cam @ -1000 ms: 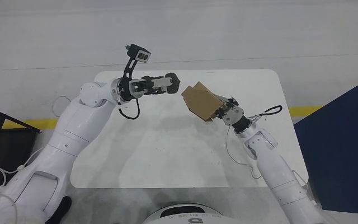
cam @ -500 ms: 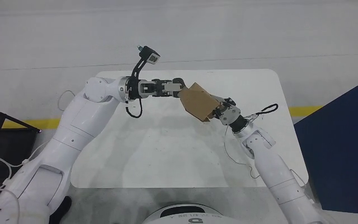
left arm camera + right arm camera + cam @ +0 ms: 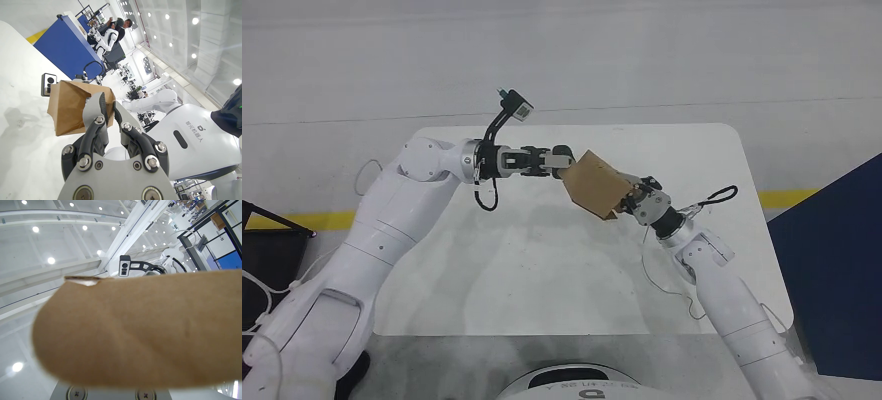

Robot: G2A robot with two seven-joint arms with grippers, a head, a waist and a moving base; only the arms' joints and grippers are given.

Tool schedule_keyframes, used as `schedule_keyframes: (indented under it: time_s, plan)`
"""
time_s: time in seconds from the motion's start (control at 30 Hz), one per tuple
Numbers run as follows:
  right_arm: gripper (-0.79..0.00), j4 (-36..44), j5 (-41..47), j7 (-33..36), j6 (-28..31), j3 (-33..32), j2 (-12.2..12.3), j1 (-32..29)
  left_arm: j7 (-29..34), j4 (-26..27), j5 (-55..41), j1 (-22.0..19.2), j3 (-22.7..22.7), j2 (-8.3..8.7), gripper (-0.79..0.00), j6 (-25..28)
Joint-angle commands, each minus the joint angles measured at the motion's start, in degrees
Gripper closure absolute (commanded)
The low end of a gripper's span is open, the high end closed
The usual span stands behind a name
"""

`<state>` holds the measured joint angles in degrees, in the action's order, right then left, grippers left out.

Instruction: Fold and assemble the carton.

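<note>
Change: since a second ago the left arm has stretched further across the table [image 3: 542,285], and the left gripper [image 3: 562,160] has gone from short of the carton [image 3: 595,182] to its near rim. The carton and right arm have shifted a little toward it.
Left arm pose: extended nearly level over the table's far half, elbow out, wrist camera raised above the forearm.
Left gripper state: set at the carton's open rim [image 3: 108,98]. It is still partly open and closing, not yet clamped on the rim.
Right arm pose: angled up from the table's right side, forearm pointing at the carton, with a black cable [image 3: 722,198] looped off the wrist.
Right gripper state: clenched on the carton's lower right corner [image 3: 630,205], apparently bearing it alone.
Carton: brown cardboard, partly opened and tilted, held off the table between the two grippers.
Surface: white table with rounded corners [image 3: 17,91].
Room: pale floor with a yellow line [image 3: 787,197], and a blue partition [image 3: 842,260] to the right.
Left wrist view: carton's hollow interior [image 3: 64,106], blue partition [image 3: 66,47] behind.
Right wrist view: a cardboard flap [image 3: 132,332] close across the lens, ceiling lights [image 3: 51,260] above.
</note>
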<state>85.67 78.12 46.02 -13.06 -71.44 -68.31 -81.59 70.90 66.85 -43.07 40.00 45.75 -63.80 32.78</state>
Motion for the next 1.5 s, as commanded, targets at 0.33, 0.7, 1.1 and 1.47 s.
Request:
schedule_keyframes:
  time_s: [0.33, 0.7, 1.1, 1.47]
  plan:
    - [0.0, 1.1, -0.5, 0.6, -1.8, 0.4, -0.2, -0.5, -1.7, -1.5, 3.5, -0.4, -1.1, -1.54, -0.015, -1.8]
    - [0.0, 0.8, -0.6, 0.8, -2.5, 0.2, -0.4, -0.6, -3.8, -1.1, 10.6, -0.3, 0.2, -1.62, -0.376, -2.6]
    - [0.0, 0.8, -0.2, 0.2, -3.1, -0.1, -0.7, 0.0, -5.7, 5.3, 20.0, 3.3, 9.5, 1.64, -0.785, -4.0]
    - [0.0, 1.1, -0.3, -0.4, -3.4, 0.4, -1.0, 0.4, -1.8, 12.8, 19.5, 8.0, 15.3, 3.68, -0.785, -2.8]
